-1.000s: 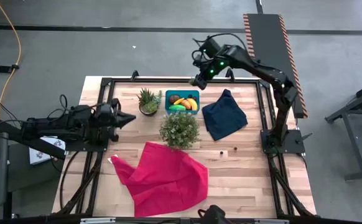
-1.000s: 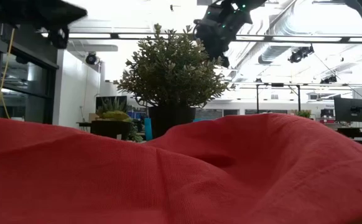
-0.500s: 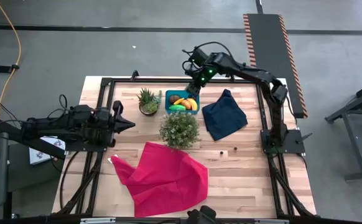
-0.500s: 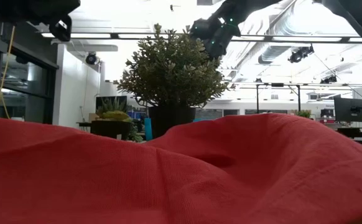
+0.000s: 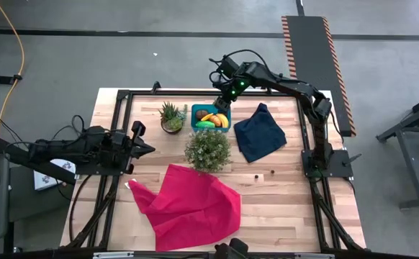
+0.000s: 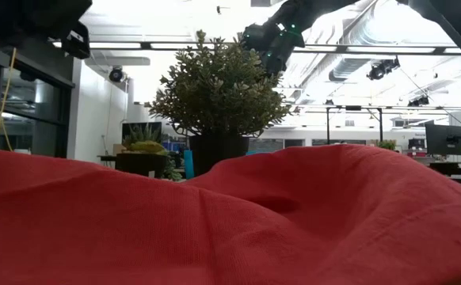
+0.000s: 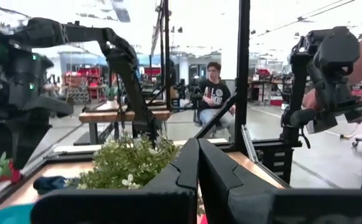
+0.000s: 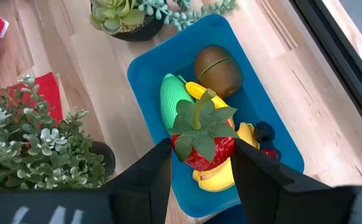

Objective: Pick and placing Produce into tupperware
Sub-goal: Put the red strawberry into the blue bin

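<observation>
From above, we see the right end effector [image 5: 222, 103] poised over the far edge of the tupperware [image 5: 211, 116] on the counter [image 5: 281, 201]; the left end effector [image 5: 146, 149] waits well apart, closed and empty. At the right wrist, half-open fingers [image 8: 145, 176] clamp the strawberry [image 8: 203, 138], tub directly beneath. We judge release comes next.

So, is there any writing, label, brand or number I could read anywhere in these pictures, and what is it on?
Dark T-shirt of the seated person in the room behind: white print, too blurred to read.
White card beside the left arm's base: red marks, too small to read.
Teal-blue plastic tub and red toy strawberry in the right gripper: no text.
Nothing else is legible.
</observation>
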Motion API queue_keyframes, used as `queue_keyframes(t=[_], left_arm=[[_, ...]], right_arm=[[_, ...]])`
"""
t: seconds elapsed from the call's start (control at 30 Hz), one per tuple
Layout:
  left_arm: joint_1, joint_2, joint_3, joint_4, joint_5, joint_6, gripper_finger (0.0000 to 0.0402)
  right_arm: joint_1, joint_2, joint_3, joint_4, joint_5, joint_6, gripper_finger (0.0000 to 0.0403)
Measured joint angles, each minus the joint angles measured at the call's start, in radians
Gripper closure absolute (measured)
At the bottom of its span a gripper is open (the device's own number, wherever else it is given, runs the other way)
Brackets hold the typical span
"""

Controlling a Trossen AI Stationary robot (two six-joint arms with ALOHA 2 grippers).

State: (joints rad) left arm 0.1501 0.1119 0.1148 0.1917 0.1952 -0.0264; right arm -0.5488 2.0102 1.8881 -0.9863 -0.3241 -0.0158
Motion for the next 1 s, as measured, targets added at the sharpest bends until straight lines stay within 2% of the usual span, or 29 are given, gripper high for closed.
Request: queue_keyframes(t=[0.13,0.33,0.47,0.63,1.0], left_arm=[[0.0,-0.044,-0.023,0.0,0.034,0.019,0.0401],[-0.001,-0.094,-0.047,-0.022,0.024,0.011,0.0401],[0.0,-0.099,-0.047,-0.059,0.014,0.002,0.0401],[0.0,-0.099,-0.047,-0.093,-0.046,-0.028,0.0401],[0.0,-0.099,-0.047,-0.138,-0.047,0.002,0.0401]], right_arm=[[0.0,0.002,0.0,0.012,0.003,0.0,0.0265],[-0.001,0.021,-0.001,0.018,0.036,-0.005,0.0265],[-0.002,0.035,-0.004,0.026,0.035,-0.003,0.0265],[-0.003,0.052,-0.006,0.026,0.036,0.008,0.0265],[-0.003,0.057,-0.006,0.036,0.034,0.019,0.0265]])
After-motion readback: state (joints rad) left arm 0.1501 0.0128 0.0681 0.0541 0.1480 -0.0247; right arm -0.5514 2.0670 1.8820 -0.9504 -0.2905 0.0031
